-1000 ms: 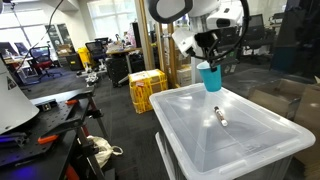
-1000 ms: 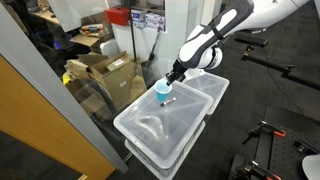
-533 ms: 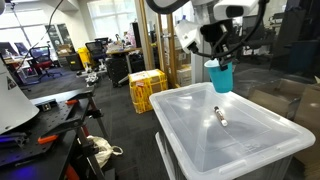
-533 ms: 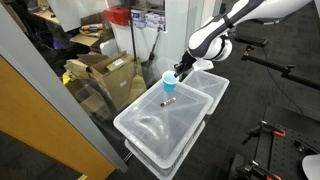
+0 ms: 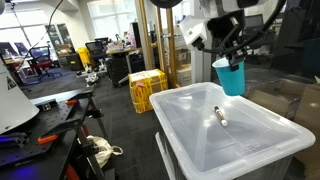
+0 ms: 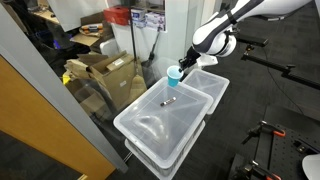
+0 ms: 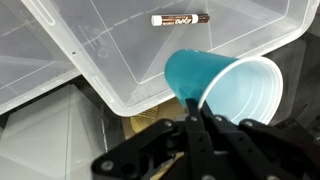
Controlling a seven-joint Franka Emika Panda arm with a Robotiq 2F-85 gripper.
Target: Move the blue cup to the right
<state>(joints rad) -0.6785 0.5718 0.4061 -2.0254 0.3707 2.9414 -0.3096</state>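
Note:
The blue cup point(image 5: 231, 76) is a light-blue plastic cup held in the air by my gripper point(image 5: 227, 58), which is shut on its rim. It hangs above the edge of the clear plastic bin lid point(image 5: 200, 125). In the other exterior view the cup point(image 6: 174, 75) hangs from the gripper point(image 6: 181, 68) over the far end of the clear bin point(image 6: 150, 130). In the wrist view the cup point(image 7: 215, 88) fills the middle, tilted, with its open mouth to the right, pinched by the gripper fingers point(image 7: 195, 110).
A thin white-and-black marker point(image 5: 220, 116) lies on the bin lid; it also shows in the wrist view point(image 7: 180, 19) and in an exterior view point(image 6: 169, 101). A second clear bin point(image 6: 208, 88) stands beside the first. Yellow crates point(image 5: 147, 88) and cardboard boxes point(image 6: 105, 72) stand on the floor.
My gripper has carried the blue cup upward and sideways, away from the marker and toward the bin's edge. The marker has not moved.

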